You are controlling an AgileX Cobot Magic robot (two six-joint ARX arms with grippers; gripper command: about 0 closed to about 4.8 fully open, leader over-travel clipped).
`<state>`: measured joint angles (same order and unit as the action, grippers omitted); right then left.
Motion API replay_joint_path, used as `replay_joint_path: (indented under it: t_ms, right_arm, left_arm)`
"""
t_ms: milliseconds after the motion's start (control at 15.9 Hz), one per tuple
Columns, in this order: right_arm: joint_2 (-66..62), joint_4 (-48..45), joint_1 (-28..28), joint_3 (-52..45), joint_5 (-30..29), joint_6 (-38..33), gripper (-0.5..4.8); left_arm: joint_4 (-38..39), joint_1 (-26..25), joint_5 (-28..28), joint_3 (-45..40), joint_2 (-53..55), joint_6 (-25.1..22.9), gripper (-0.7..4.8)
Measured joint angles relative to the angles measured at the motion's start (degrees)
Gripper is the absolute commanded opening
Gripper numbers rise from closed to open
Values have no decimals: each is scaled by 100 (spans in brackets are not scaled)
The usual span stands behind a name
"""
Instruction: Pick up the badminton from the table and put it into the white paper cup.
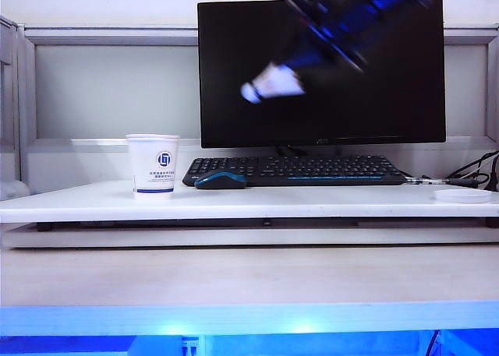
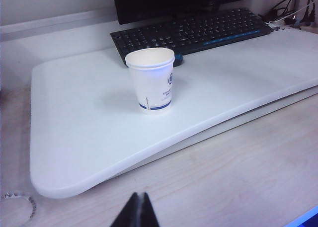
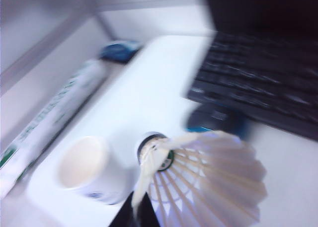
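Observation:
The badminton [image 1: 273,83] hangs blurred in the air in front of the monitor, held by my right gripper [image 1: 308,56], which is shut on its feather skirt. In the right wrist view the badminton [image 3: 198,177] fills the foreground, a feather pinched between the dark fingertips of the right gripper [image 3: 138,212]. The white paper cup [image 1: 153,165] stands upright on the white table [image 1: 312,204] to the left, below and left of the badminton. Its mouth shows empty, both the white paper cup [image 3: 87,170] here and the white paper cup [image 2: 151,80] in the left wrist view. My left gripper [image 2: 139,209] is shut over the wooden desk.
A black keyboard [image 1: 312,169] and a blue-black mouse [image 1: 221,180] lie behind the cup, under the monitor [image 1: 320,68]. A white lid [image 1: 464,195] and cables [image 1: 475,169] sit at the far right. A long shuttlecock tube [image 3: 49,122] lies beside the table.

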<state>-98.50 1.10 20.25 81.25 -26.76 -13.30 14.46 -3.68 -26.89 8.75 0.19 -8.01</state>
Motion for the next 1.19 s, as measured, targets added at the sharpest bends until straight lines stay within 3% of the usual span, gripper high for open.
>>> replay_joint_path:
  t_ms: [314,564,878,1129,1191]
  right_arm:
    - [0,356,804,236,551,542,-6]
    - [-4,245,1692,247,1322,1110,-6]
    - [-192,136,1709,275,1519,1196,-6]
    - [-780,138,1720,940,1386,1211,-6]
    - [-992,522,1720,1200,1368,1209,-6]
  left_arm:
    - [-2,0,0,0,0,-2,-6]
    - [0,0,0,0,-2,0,-6]
    - [-2,0,-4,0,0,0,-6]
    - [0,2,-4,0,0,4,-6]
    - [-2,0,-4,0,0,4,-6]
